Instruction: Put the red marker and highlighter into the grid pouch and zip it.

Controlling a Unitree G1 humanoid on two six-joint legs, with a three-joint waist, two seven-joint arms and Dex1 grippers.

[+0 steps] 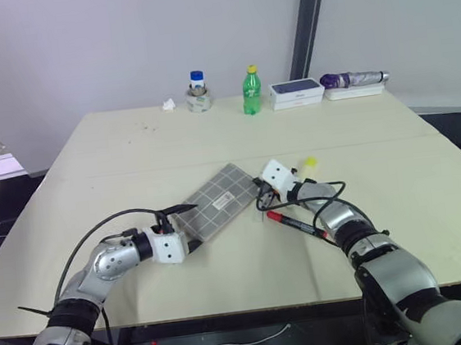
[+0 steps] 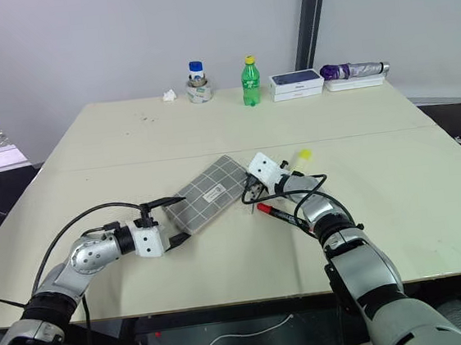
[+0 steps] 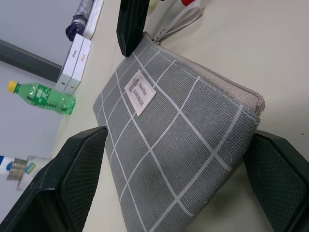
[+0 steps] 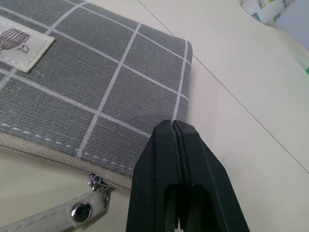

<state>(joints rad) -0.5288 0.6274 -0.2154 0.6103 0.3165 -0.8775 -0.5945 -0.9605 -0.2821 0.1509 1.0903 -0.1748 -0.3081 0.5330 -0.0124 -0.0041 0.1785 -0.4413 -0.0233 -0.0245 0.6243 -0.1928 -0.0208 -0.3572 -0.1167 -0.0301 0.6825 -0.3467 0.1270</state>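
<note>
left gripper point(image 1: 188, 226): jaws spread wide, near short end of the grid pouch point(image 1: 219, 201) bracketed between them, nothing held.
red marker point(image 1: 295, 222): flat on the table point(image 1: 129, 150), beside right wrist, outside pouch.
right gripper point(image 4: 176, 145): pressed shut, empty, tips over pouch's far end by zipper pull point(image 4: 94, 191).
pouch axis: diagonal, running from left gripper toward right.
highlighter point(image 1: 307, 163): just beyond right gripper, not yet stowed.
</note>
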